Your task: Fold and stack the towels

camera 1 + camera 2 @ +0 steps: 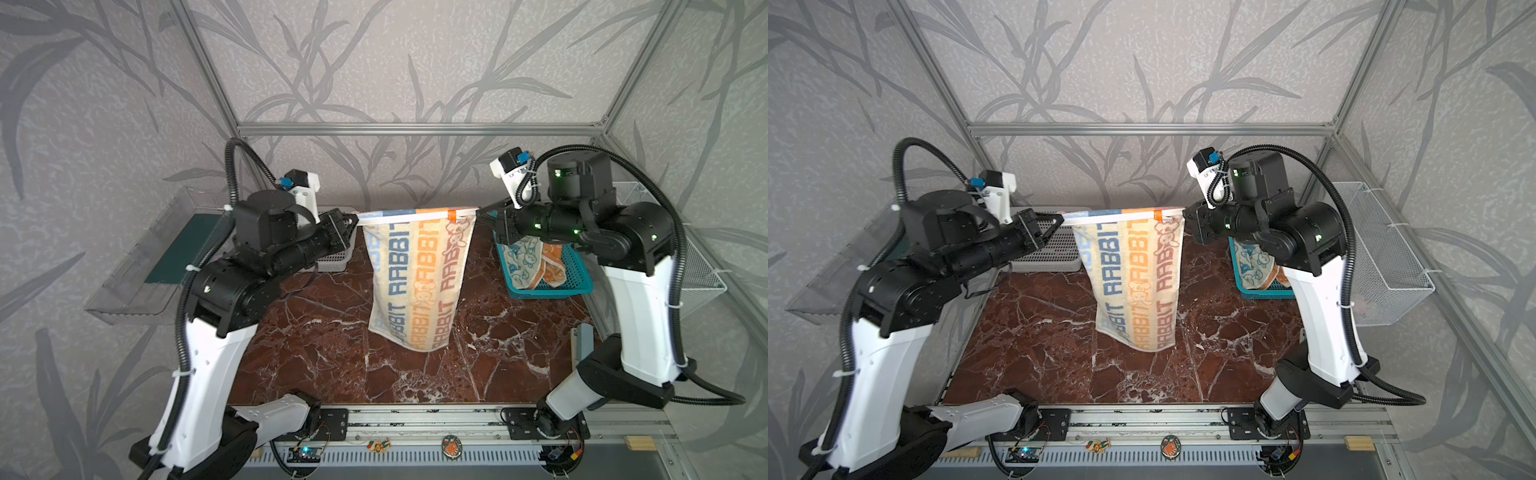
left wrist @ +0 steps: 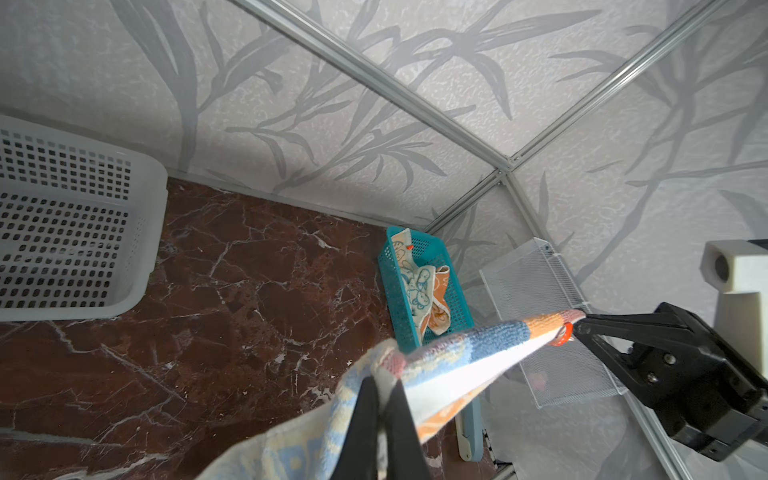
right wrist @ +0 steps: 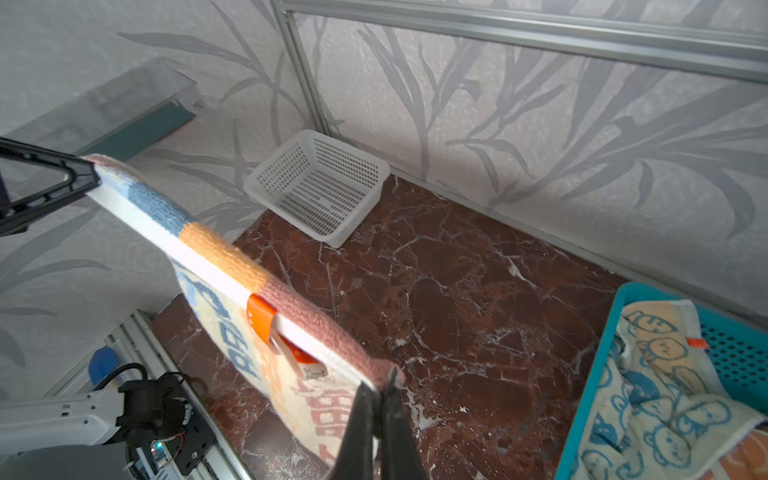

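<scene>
Hanging above the middle of the marble worktop (image 1: 316,365), the striped RABBIT towel (image 1: 417,282) is stretched taut by its top edge: the left jaws are clamped on one upper corner and the right jaws on the other, each wrist view showing its own pair pinched tight on the terry. The teal basket (image 1: 552,293) at the worktop's far right holds the other two towels in a crumpled heap, the cream-and-blue bunny towel (image 1: 521,259) lying against the orange towel (image 1: 555,266). The white basket (image 1: 332,264) at the far left is half hidden behind the left arm in both top views, while the right wrist view shows its perforated floor whole. That view also brings the orange tag (image 3: 261,318) on the held towel's hem up close, with a white label under it. The left wrist view shows a wire basket (image 2: 540,291) on the side wall, with something pinkish inside, too blurred to name
</scene>
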Robot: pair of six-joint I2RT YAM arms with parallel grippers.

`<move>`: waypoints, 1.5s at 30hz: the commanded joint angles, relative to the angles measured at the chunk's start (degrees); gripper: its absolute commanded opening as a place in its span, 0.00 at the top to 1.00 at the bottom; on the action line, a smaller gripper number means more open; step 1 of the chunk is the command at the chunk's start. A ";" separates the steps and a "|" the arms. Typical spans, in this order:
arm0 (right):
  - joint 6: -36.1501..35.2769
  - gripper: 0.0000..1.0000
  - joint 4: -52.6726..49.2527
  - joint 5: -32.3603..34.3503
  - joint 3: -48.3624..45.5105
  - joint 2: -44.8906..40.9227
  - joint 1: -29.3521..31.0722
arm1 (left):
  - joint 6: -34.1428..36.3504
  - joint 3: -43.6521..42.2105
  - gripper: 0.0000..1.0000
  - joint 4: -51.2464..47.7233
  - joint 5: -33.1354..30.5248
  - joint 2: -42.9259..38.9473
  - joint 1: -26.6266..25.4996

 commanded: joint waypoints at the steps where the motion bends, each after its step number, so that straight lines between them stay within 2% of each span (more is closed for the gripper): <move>1: 0.05 1.00 -6.58 9.21 2.59 6.06 -5.83 | 1.33 -2.60 1.00 -0.19 -8.84 5.37 2.96; 9: -1.25 1.00 -4.90 8.90 6.83 25.29 -10.87 | 1.73 -2.34 1.00 8.91 -3.27 27.61 7.34; 13: -1.56 1.00 -4.05 7.52 12.22 34.52 -12.07 | 3.48 2.78 1.00 9.72 -3.49 37.53 8.29; 17: -1.51 1.00 -3.86 7.52 13.85 39.51 -12.91 | 3.39 7.38 1.00 9.30 -0.30 44.53 9.12; 20: -1.81 1.00 -3.57 4.87 12.00 41.17 -13.18 | 4.15 8.43 1.00 8.08 0.44 46.94 9.13; 23: -1.82 1.00 -4.12 2.23 8.68 41.39 -13.36 | 4.64 6.77 1.00 8.03 0.91 47.08 9.22; 26: -1.21 1.00 -0.79 1.08 -0.68 37.84 -13.20 | 5.04 2.61 1.00 8.79 1.18 45.45 9.05; 30: 0.27 1.00 8.45 -0.58 -18.83 28.32 -13.10 | 5.45 -6.08 1.00 9.59 0.31 41.06 9.03; 34: 1.29 1.00 13.72 -1.91 -32.01 21.53 -13.02 | 4.46 -18.04 1.00 13.15 0.84 34.68 8.64; 40: 2.76 1.00 19.37 -1.04 -48.68 12.57 -12.48 | 2.50 -31.87 1.00 16.97 1.53 27.34 6.74; 45: 3.36 1.00 22.25 -0.92 -59.27 7.46 -12.06 | 0.92 -39.11 1.00 19.14 1.21 23.70 4.43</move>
